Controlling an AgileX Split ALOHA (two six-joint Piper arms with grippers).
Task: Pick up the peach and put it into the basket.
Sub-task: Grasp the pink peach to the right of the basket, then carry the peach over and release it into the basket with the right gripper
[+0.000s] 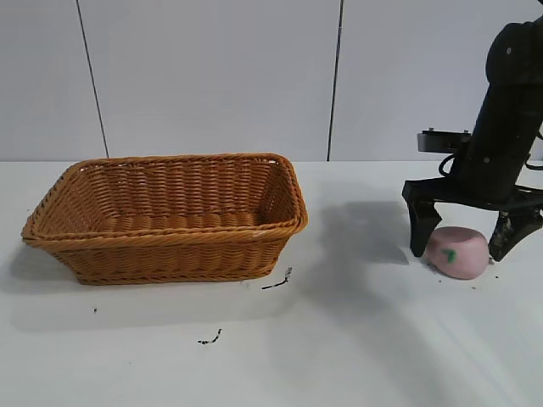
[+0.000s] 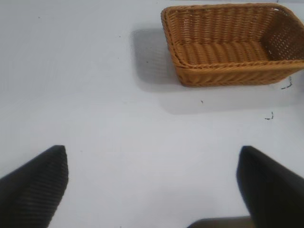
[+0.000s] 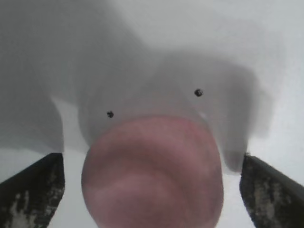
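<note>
The peach point(image 1: 458, 252) lies on the white table point(image 1: 356, 348) near its right edge, well apart from the basket point(image 1: 170, 254), which stands to the left with its opening up. The right gripper point(image 1: 456, 253) points down over the peach with its jaws spread wide, one black finger on each side of the fruit. In the exterior view the left finger stands just beside the peach and the right finger sits close to its other flank; whether either one touches cannot be told. The peach rests on the table, not lifted.

A small green leaf mark shows on the peach's pink skin in the exterior view. Two small black scribbles point(image 1: 277, 282) lie on the table in front of the basket; they are too small to read as letters.

The right wrist view fills with the peach point(image 3: 152, 171), smooth and pink, with bare table showing between it and each finger point(image 3: 28, 194), a gap the exterior view does not make clear. Two tiny black dots point(image 3: 110, 114) show on the table past the fruit, seen in no other view.

The left wrist view shows the left gripper point(image 2: 152, 190) with its fingers point(image 2: 38, 185) wide apart above bare table, holding nothing, and the basket point(image 2: 232, 76) farther off. That arm does not appear in the exterior view
</note>
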